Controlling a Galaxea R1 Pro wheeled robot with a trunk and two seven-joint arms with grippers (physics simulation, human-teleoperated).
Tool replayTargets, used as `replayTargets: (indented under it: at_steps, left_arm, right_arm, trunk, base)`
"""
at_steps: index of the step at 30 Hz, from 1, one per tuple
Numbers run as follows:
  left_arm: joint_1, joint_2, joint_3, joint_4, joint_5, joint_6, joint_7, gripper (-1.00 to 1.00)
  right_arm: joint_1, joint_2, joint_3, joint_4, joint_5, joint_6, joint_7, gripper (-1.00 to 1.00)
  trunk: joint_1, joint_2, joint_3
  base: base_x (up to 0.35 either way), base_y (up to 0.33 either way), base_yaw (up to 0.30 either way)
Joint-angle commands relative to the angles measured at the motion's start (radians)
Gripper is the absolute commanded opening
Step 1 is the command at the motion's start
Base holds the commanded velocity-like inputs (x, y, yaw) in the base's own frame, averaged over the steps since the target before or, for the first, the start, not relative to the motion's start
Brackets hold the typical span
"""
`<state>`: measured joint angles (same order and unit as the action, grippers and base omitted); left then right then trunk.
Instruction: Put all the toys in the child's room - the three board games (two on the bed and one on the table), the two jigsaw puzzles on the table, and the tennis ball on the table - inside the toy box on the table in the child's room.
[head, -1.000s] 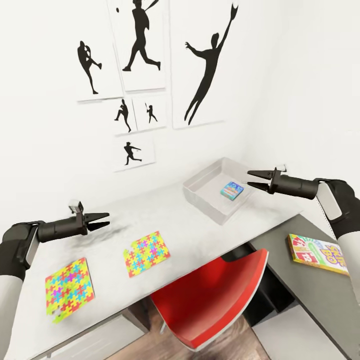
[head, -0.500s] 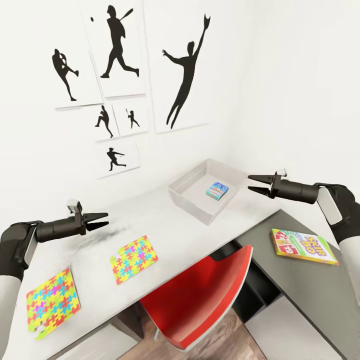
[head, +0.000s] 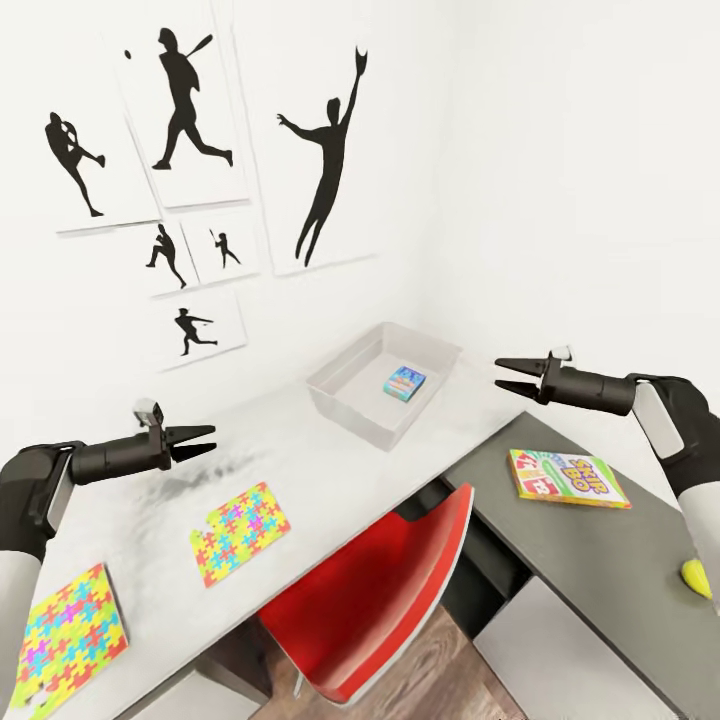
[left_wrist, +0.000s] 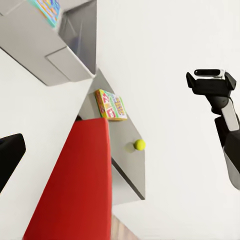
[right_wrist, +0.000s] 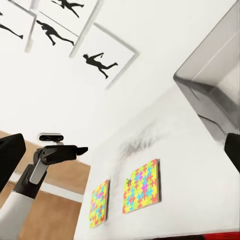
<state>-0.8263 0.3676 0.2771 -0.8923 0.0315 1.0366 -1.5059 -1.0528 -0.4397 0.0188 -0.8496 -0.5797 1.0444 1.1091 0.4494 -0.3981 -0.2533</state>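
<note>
The light-grey toy box stands at the back of the white table, with one small board game lying inside it. A second board game and the yellow tennis ball lie on the lower dark-grey side unit. Two jigsaw puzzles lie flat near the table's front. My left gripper hovers open above the table, behind the puzzles. To the right of the toy box, my right gripper is also open in the air. Both hold nothing.
A red chair is tucked under the table's front edge, between the table and the dark-grey side unit. Silhouette posters hang on the white wall behind. Wood floor shows below the chair.
The whole picture has slid left, so the camera has turned right. The tennis ball has come into view at the right edge. Both grippers stay open and hold about the same pose.
</note>
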Motion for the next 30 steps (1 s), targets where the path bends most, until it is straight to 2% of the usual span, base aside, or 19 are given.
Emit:
replayTargets:
  at_steps: [1, 30]
  left_arm:
    - [0.000, 0.000, 0.000, 0.000, 0.000, 0.011, -0.004, 1.00]
    - [0.000, 0.010, -0.001, 0.000, -0.001, 0.011, -0.004, 1.00]
  right_arm:
    - [0.000, -0.001, 0.002, -0.003, 0.000, 0.003, 0.003, 1.00]
    - [0.047, 0.000, 0.000, -0.025, 0.000, 0.003, 0.007, 1.00]
  trunk:
    - [0.001, -0.002, 0.000]
    - [0.001, -0.002, 0.041]
  base:
    - [-0.042, 0.000, -0.205]
    - [-0.021, 0.006, -0.205]
